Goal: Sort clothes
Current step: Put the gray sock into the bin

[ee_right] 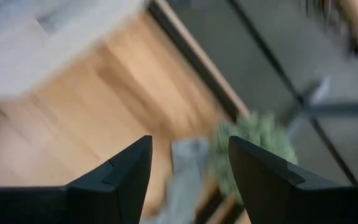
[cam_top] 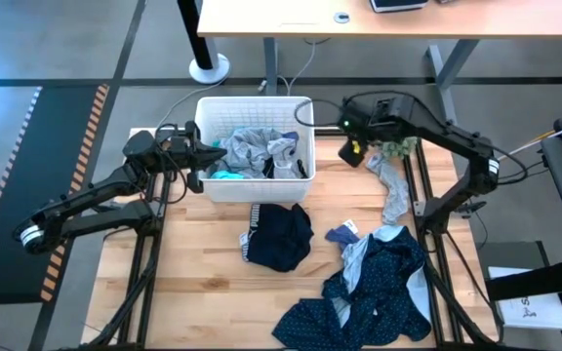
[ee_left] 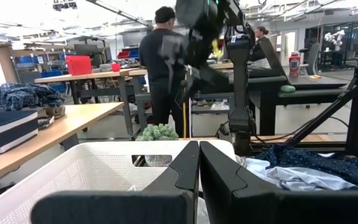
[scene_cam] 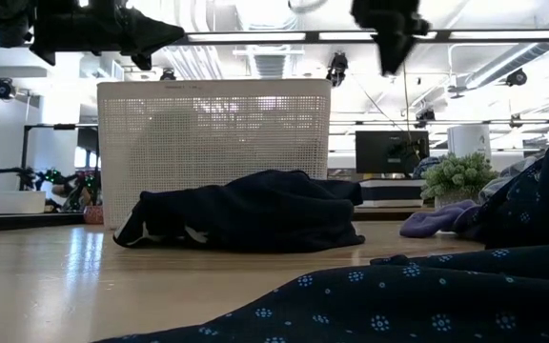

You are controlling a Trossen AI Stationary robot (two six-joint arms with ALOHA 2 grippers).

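Observation:
The clothes lie in several places. Grey, white and teal pieces sit in the white basket. A black garment with white stripes lies on the table before it, and a navy dotted one with a light blue piece lies near the front right. A grey garment lies along the right edge. My left gripper hangs shut over the basket's left wall. My right gripper stands open and empty above the table right of the basket, over the grey garment.
A small fuzzy green plant stands at the far right beside the grey garment, also in the right wrist view. Bare wood shows at the table's front left. A person stands in the room beyond the table.

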